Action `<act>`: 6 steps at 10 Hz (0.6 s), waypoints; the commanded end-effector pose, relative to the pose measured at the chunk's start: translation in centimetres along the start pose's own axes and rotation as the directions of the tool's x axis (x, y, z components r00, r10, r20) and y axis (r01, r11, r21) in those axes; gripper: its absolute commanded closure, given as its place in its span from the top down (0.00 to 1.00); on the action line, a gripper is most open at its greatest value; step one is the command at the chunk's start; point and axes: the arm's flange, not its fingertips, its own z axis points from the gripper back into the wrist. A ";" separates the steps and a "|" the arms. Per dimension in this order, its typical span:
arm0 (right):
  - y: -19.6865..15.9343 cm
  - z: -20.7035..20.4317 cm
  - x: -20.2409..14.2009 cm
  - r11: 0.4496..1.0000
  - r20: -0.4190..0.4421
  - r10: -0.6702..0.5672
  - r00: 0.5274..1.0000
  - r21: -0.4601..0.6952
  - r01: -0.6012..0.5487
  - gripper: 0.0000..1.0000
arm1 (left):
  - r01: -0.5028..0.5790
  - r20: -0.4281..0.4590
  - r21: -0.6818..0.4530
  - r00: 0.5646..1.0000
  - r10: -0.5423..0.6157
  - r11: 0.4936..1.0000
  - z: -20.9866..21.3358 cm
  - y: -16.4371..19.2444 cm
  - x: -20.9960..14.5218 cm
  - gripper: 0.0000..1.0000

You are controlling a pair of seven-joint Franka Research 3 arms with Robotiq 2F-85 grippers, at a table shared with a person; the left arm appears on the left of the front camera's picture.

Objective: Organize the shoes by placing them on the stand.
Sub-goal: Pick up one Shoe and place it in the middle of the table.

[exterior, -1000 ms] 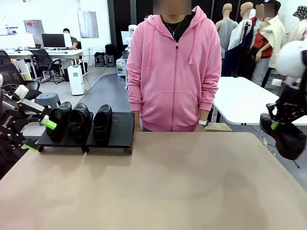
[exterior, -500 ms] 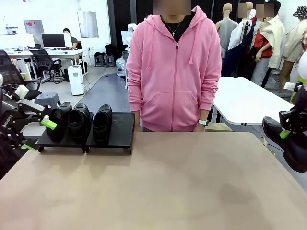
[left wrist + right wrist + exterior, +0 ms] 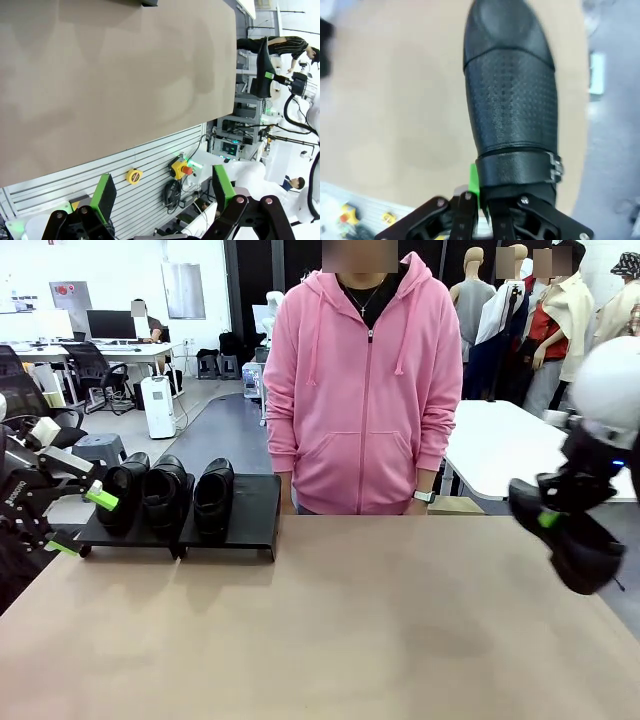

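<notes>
Setting: a wide tan table (image 3: 330, 630) seen from the robot's side, with a person in a pink hoodie (image 3: 362, 380) standing at the far edge, arms down.
Stand: a low black sloped stand (image 3: 255, 510) sits at the far left of the table, two flat sections side by side.
Shoes on the stand: three black glossy shoes (image 3: 168, 492) rest in a row. Two fill the left section and one sits on the left half of the right section, leaving its right half bare. Each long axis runs front to back across the table. The toes point toward the far edge.
Fourth shoe: a black shoe (image 3: 565, 535) hangs in the air at the table's far right edge, well apart from the stand. In the front view its long axis slopes from upper left down to lower right.
Fourth shoe, right wrist view: the shoe (image 3: 512, 95) stretches straight away from the gripper, rounded toe farthest out. A perforated upper and a strap with a small metal buckle near the gripper are visible.
Right gripper: the right gripper (image 3: 550, 512) is clamped on the rear of this shoe, one green pad (image 3: 474, 181) pressed against its side.
Left gripper: the left gripper (image 3: 75, 522) sits at the left edge, just beside the stand, fingers spread wide with nothing between them. Its green pads (image 3: 106, 194) frame the slatted metal panel beyond the table's near edge in the left wrist view.
</notes>
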 end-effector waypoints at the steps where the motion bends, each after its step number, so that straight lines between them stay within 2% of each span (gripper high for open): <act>1: 10.4 1.3 -2.8 0.994 0.066 -0.002 0.998 -0.111 0.009 0.00 | -0.011 -0.003 -0.008 1.000 0.011 1.000 0.2 -0.1 0.0 1.00; 3: 19.7 -1.1 -4.5 0.990 0.117 -0.063 0.991 -0.118 0.077 0.00 | -0.011 -0.003 -0.008 1.000 0.011 1.000 0.2 -0.1 0.0 1.00; 5: 28.6 -5.0 -6.3 0.997 0.128 -0.021 0.991 -0.073 0.031 0.00 | -0.011 -0.003 -0.008 1.000 0.011 1.000 0.2 -0.1 0.0 1.00; 6: 32.4 -7.0 -7.3 1.000 0.099 0.010 0.995 -0.024 -0.007 0.00 | -0.011 -0.003 -0.008 1.000 0.011 1.000 0.2 -0.1 0.0 1.00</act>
